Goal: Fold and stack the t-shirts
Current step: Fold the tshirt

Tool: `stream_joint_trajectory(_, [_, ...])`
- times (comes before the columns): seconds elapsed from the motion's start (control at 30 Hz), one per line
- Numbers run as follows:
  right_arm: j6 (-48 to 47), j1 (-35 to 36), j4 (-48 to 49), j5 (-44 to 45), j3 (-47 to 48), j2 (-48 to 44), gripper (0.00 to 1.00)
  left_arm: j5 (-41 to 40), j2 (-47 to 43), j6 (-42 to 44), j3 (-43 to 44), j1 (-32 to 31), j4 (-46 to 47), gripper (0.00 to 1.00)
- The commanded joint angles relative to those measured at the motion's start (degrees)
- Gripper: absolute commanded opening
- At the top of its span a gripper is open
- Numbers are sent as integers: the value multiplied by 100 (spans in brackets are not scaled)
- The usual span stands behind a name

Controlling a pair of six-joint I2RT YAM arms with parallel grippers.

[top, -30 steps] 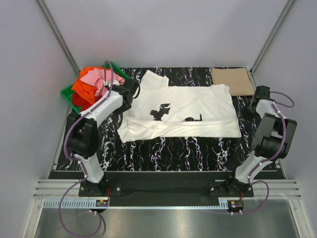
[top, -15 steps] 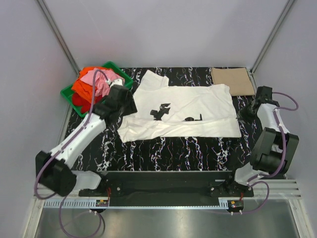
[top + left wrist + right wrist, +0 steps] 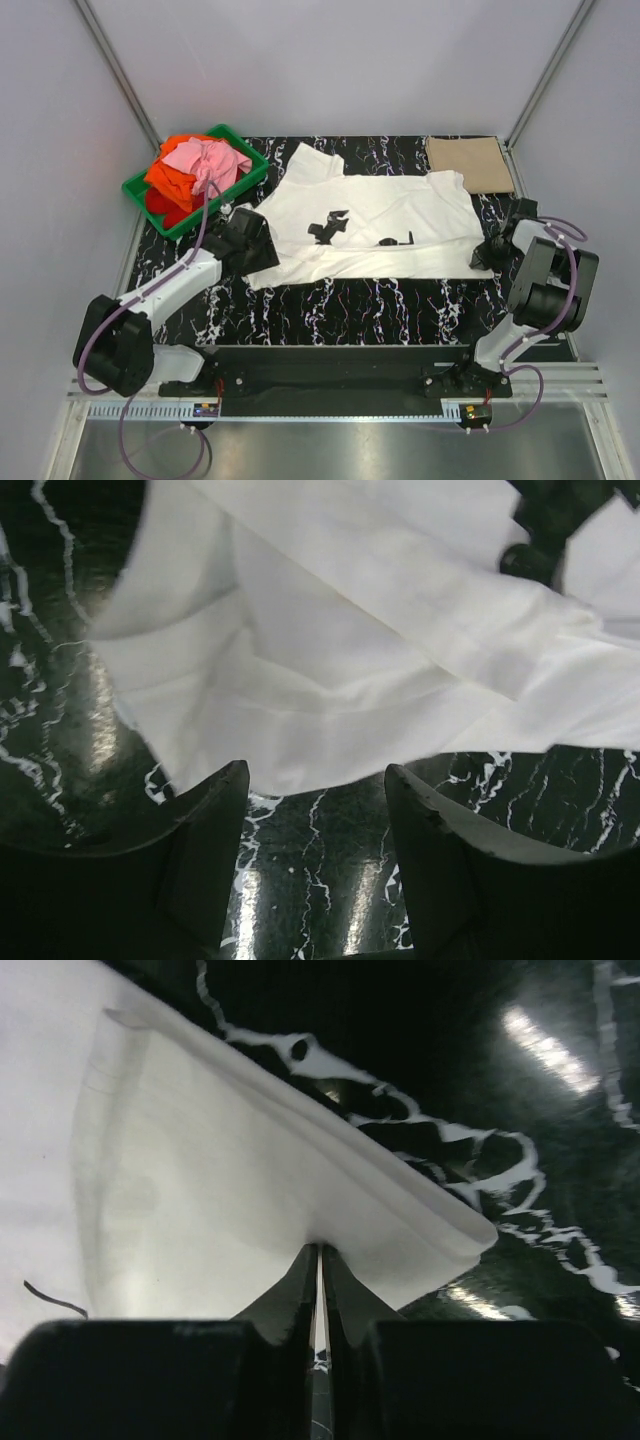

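A white t-shirt with small black marks lies on the black marbled table with its near side folded over. My left gripper is low at the shirt's near-left corner. Its jaws are open, with the hem of the white t-shirt just ahead of the fingertips and bare table between them. My right gripper is at the near-right corner, and its jaws are shut and press down on top of the white t-shirt. A folded tan t-shirt lies at the back right.
A green crate stands at the back left, holding a heap of pink, orange and red t-shirts. Grey walls enclose the table on three sides. The arm bases sit along the near rail.
My left arm swung from beside the crate down to the shirt's near-left corner and opened. My right gripper dropped to the near-right corner and pressed on the cloth, already shut.
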Motion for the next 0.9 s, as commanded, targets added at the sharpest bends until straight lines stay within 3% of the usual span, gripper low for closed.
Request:
stream_joint_trajectory(0.0, [-253, -581, -170, 674, -245, -143, 11, -1236, -378, -642, 274, 46, -533, 61])
stream_joint_trajectory(0.17, [-262, -793, -222, 805, -422, -441, 11, -1283, -607, -1390, -33, 239, -667, 58])
stream_joint_trajectory(0.37, [-227, -785, -468, 428, -247, -924, 13, -967, -406, -882, 19, 292, -438, 51])
stream_joint_trajectory(0.63, [-192, -794, -671, -117, 35, -1478, 16, -825, 332, -898, -235, 292, -148, 51])
stream_joint_trajectory(0.77, [-156, -759, -601, -407, -18, -1839, 18, -448, 438, -907, -464, 284, 492, 52])
stream_joint_trajectory(0.87, [-200, -294, -539, -399, -9, -1971, 18, -342, 631, -855, -508, 284, 705, 50])
